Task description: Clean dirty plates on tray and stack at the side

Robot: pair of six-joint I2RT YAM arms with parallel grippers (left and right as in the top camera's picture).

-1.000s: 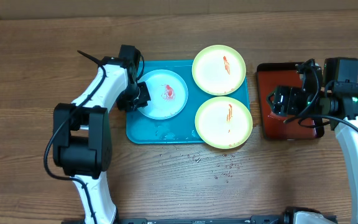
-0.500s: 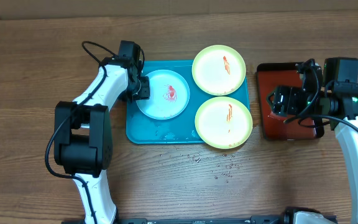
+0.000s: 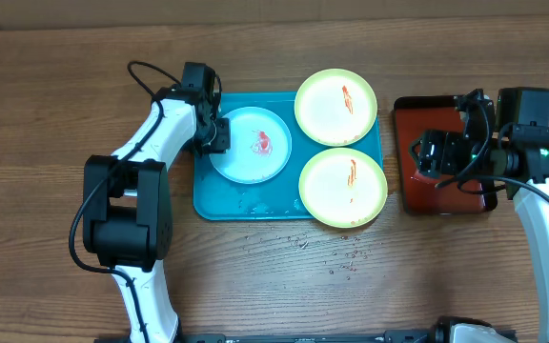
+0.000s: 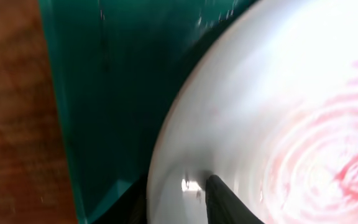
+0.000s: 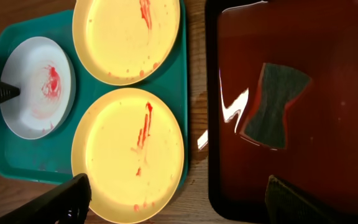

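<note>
The turquoise tray (image 3: 255, 200) holds three plates. The pale blue-white plate (image 3: 255, 157), with a red smear, lies at its left. Two yellow-green plates (image 3: 336, 107) (image 3: 343, 188), each with a red streak, overlap its right edge. My left gripper (image 3: 219, 133) is closing on the pale plate's left rim. In the left wrist view (image 4: 176, 186) one finger lies on the plate (image 4: 278, 124) and the other under its rim, over the tray (image 4: 104, 93). My right gripper (image 3: 437, 157) hangs open and empty above the dark red tray (image 3: 413, 195). In the right wrist view its fingers (image 5: 182, 205) spread wide.
A grey sponge (image 5: 272, 106) lies in the dark red tray (image 5: 340, 174), which looks wet. Water drops (image 3: 341, 257) speckle the wooden table in front of the turquoise tray. Wooden table lies left of and in front of both trays.
My left gripper moved a little along the pale plate's left rim and is closing on it. The right arm has not moved.
</note>
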